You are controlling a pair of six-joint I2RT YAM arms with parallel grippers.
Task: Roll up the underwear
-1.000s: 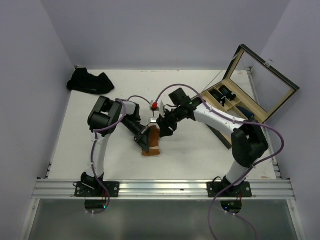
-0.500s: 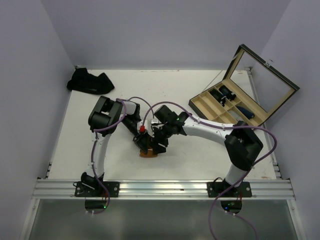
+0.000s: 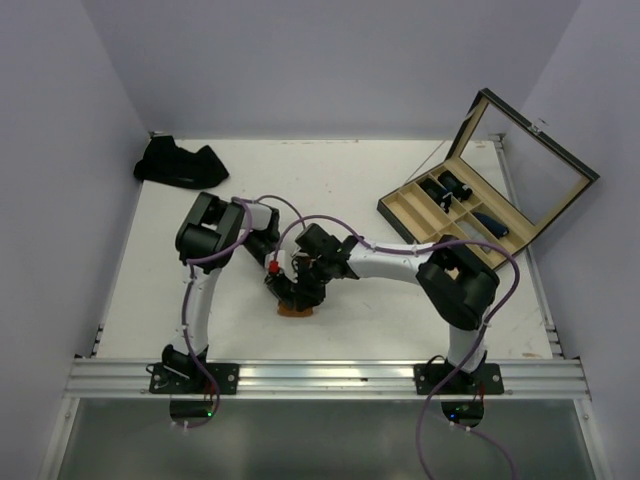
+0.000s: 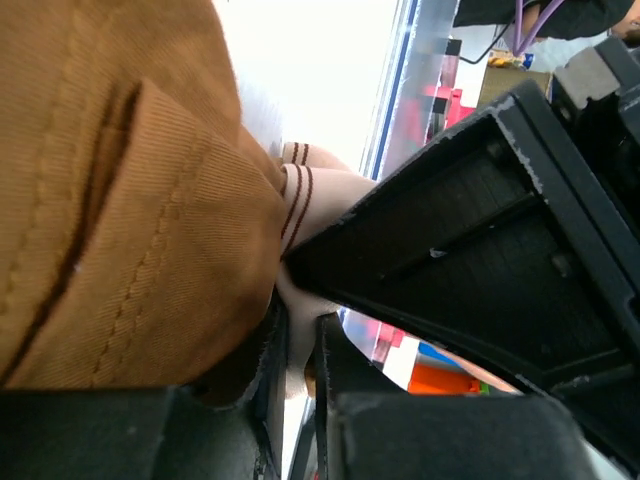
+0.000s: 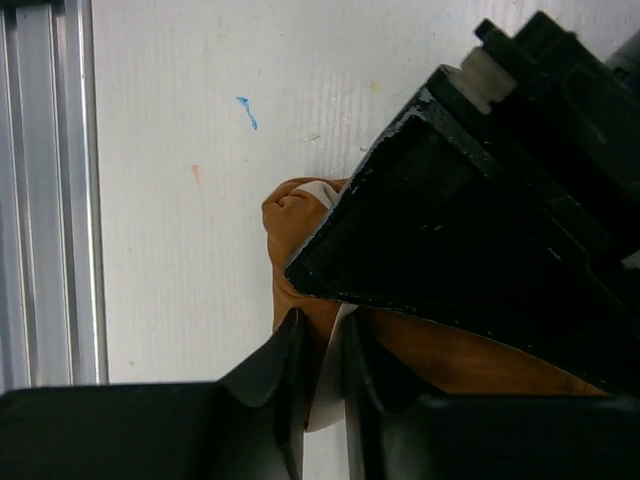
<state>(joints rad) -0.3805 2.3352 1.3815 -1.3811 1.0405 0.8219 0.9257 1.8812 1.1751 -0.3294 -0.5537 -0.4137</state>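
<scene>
The rust-orange underwear with its cream waistband lies bunched on the white table near the front middle. Both grippers meet right over it. My left gripper comes in from the left. Its jaws stand a narrow gap apart with cream cloth pinched between them. My right gripper reaches in from the right, jaws nearly together on a fold of orange cloth and waistband. Each gripper's black body blocks much of the other's wrist view. A dark heap of underwear lies at the back left.
A wooden compartment box stands at the right with its glass lid raised and dark items in some compartments. The aluminium rail runs along the near edge. Purple walls close the table on three sides.
My right arm swung down and left from the table's middle onto the orange underwear and its jaws narrowed on the cloth. The underwear is more bunched. The left arm barely moved.
</scene>
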